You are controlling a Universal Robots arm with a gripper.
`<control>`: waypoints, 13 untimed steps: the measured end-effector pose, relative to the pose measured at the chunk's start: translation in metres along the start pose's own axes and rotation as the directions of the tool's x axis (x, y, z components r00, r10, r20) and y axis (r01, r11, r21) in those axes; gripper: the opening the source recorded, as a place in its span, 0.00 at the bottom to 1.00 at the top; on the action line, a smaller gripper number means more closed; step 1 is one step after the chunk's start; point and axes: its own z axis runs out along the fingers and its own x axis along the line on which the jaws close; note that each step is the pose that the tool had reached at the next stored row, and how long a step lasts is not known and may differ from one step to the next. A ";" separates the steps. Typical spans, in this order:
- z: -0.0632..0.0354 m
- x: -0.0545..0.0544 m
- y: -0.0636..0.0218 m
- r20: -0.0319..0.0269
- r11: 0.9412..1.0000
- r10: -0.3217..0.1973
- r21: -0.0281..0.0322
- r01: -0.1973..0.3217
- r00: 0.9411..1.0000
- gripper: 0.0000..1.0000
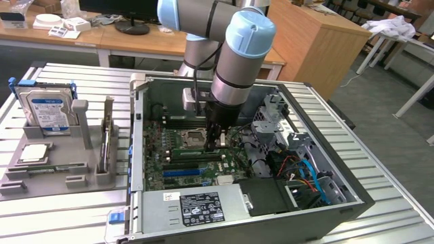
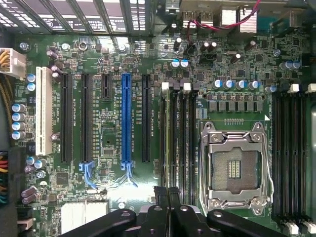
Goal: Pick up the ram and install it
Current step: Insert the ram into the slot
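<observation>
**A:** What stands over the case [image 1: 339, 208]?

**B:** The arm [image 1: 237, 56] reaches down into the open case on the tabletop [image 1: 54, 218]. Its pincer [image 1: 215, 145] sits low over the motherboard [image 1: 176, 162], just beside the socket [image 1: 196, 136].

**A:** State of the pincer?

**B:** Closed. In the wrist view its fingertips [image 2: 160, 192] meet above the bank of memory slots [image 2: 190, 138], between the blue slot [image 2: 126, 118] and the socket.

**A:** And the ram?

**B:** The ram [image 2: 171, 138] appears edge-on as a thin pale-green line along one slot of that bank, running out from under the fingertips. Whether the pincer pinches it or merely presses on it cannot be told.

**A:** Outside the case?

**B:** At the exterior view's left, a grey tray [image 1: 40, 185] carries an upright hard drive [image 1: 48, 109] and a silver chip [image 1: 34, 152] lying flat. A second green stick [image 1: 105, 137] stands on edge there, well apart from the pincer.
</observation>
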 end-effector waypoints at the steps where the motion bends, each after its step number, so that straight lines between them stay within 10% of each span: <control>1: 0.0000 0.000 0.0000 0.000 1.000 0.000 0.000 0.000 1.000 0.12; 13: 0.0044 0.000 0.0002 0.000 1.000 0.000 0.000 0.000 1.000 0.12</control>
